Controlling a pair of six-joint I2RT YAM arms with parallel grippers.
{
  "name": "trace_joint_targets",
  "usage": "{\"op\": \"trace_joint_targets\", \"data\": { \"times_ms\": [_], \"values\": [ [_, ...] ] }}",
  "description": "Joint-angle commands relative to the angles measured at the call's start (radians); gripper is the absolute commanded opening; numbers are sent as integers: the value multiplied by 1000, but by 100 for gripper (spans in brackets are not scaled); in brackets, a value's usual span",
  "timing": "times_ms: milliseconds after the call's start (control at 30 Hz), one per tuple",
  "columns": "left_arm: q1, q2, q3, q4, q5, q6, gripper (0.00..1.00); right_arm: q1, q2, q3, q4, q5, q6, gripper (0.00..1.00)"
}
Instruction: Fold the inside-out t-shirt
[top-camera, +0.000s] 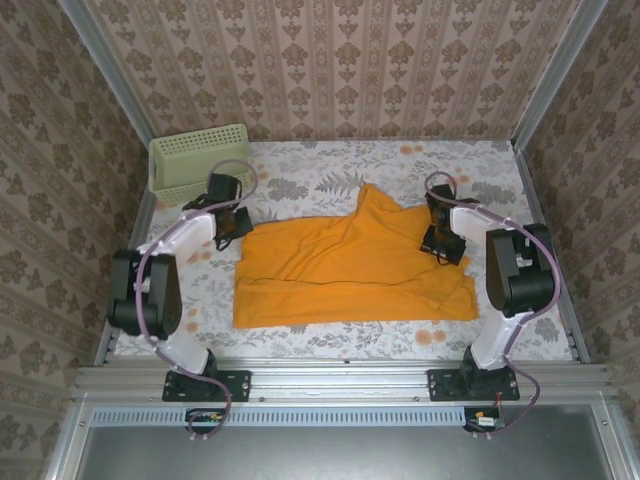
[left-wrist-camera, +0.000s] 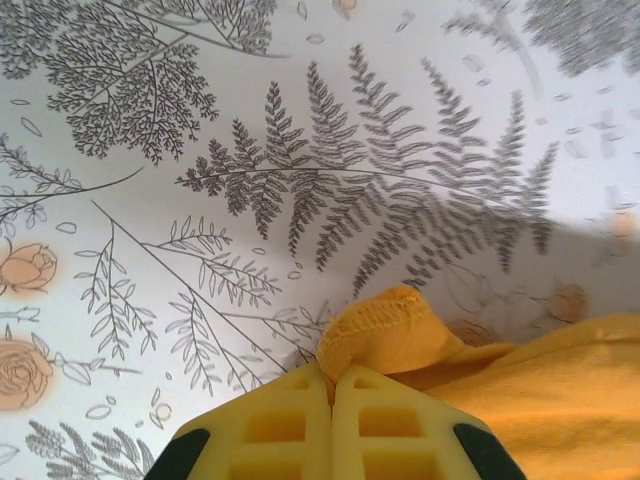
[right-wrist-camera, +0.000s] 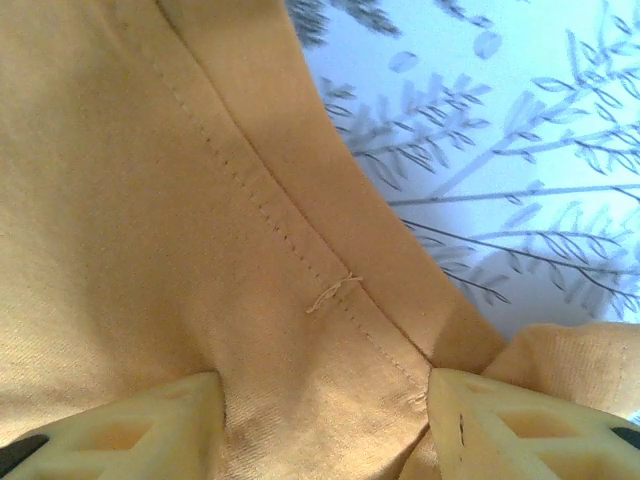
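— Two grippers; how do the jaws stand?
— Left gripper (left-wrist-camera: 332, 378): jaws pinched shut on a hemmed corner of the shirt (left-wrist-camera: 560, 390), its far left one. Right gripper (right-wrist-camera: 322, 390): jaws about half wide, astride a stitched hem at the shirt's right side, with cloth bunched between them.
— How does the shirt lie?
— Mostly flat on the middle of the table (top-camera: 300, 180), plain face up, long axis left to right. One peak points at the far wall.
— Room to move?
— Bare table beyond the far edge, and a narrow strip along the near one. Basket (top-camera: 195, 160) in the far left corner, apart from the shirt.
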Motion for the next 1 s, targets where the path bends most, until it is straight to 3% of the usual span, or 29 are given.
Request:
{"op": "trace_joint_targets", "data": {
  "times_ms": [0, 133, 300, 567, 800, 867, 967],
  "values": [
    [23, -77, -80, 106, 83, -48, 3, -17, -38, -45, -23, 33, 15, 56],
    [42, -117, -146, 208, 183, -76, 2, -8, -109, -23, 12, 5, -31, 56],
    [44, -103, -130, 200, 205, -74, 2, -10, -148, 90, 49, -36, -98, 58],
    [39, -79, -124, 194, 216, -71, 1, -24, 142, 410, -40, -64, -143, 59],
    [37, -73, -125, 190, 209, -58, 0, -25, 325, 578, -77, -115, -190, 58],
    [40, -67, -125, 190, 206, -56, 1, -25, 344, 592, -78, -136, -202, 55],
    [46, -57, -116, 191, 210, -51, 0, -25, 349, 593, -69, -145, -215, 41]
  ]
}}
